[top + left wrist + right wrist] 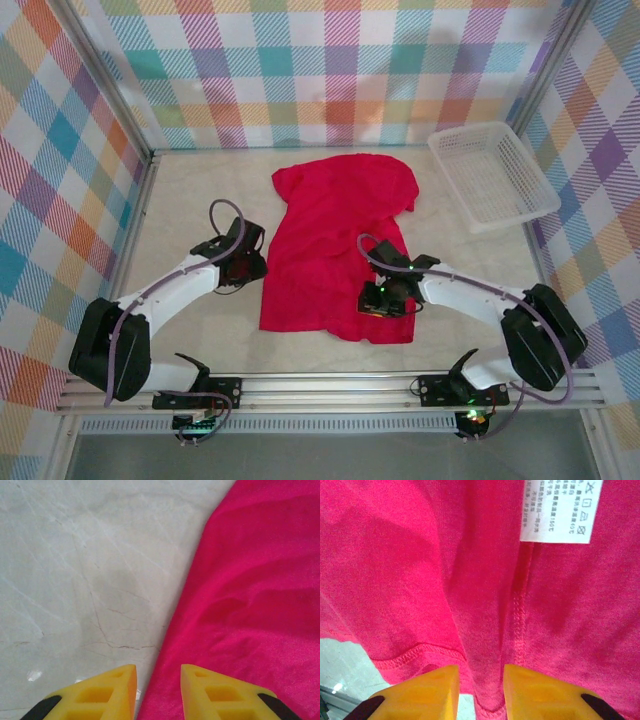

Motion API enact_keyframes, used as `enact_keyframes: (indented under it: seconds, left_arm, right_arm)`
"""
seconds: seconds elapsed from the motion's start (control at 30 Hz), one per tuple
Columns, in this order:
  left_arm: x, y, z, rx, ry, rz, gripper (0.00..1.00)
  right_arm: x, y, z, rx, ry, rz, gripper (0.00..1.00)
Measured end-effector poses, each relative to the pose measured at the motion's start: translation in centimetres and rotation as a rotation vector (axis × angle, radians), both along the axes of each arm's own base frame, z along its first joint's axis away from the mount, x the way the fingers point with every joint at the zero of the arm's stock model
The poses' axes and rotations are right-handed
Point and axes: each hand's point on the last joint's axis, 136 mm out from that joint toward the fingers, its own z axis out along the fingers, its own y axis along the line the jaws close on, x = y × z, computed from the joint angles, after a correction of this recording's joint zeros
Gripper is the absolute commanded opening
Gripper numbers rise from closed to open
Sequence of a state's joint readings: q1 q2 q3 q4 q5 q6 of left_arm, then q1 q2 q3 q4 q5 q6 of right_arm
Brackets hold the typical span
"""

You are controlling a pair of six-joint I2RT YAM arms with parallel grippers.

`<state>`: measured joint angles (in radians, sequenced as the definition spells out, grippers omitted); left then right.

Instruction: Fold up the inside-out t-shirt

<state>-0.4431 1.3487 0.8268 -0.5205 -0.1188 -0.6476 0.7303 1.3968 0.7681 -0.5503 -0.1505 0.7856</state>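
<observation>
Right jaws straddle a t-shirt [395,555] fold; basket [495,175] well apart.

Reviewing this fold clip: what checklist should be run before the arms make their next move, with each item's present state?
1. Left gripper straddles the t-shirt at its left edge, one finger over the table: ok.
2. Left jaws apart, nothing pinched: ok.
3. Right gripper at the bottom hem, a cloth ridge running between its fingers: ok.
4. Right grip actually closed on cloth: not yet.
5. t-shirt lying flat: not ok, wrinkled and uneven.
6. Basket apart from the t-shirt: ok.
</observation>
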Motion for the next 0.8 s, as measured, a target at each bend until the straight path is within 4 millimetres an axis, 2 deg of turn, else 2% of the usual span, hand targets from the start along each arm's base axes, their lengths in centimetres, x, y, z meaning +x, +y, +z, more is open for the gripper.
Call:
enact_keyframes:
  seconds: [0.17,0.5,0.8]
  left_arm:
    - [-0.2,-0.1,-0.3,-0.007,0.01,0.008,0.29]
    - [-0.5,-0.6,-1.1,0.017,0.037,-0.012,0.28]
    - [-0.2,-0.8,-0.9,0.025,0.033,-0.014,0.28]
  right_arm:
    - [-0.2,0.6,-0.9,-0.008,0.019,-0.002,0.22]
    - [-0.3,-0.2,-1.2,-0.054,0.015,-0.02,0.25]
    - [-0.3,-0.4,-1.4,-0.068,0.019,-0.021,0.24]
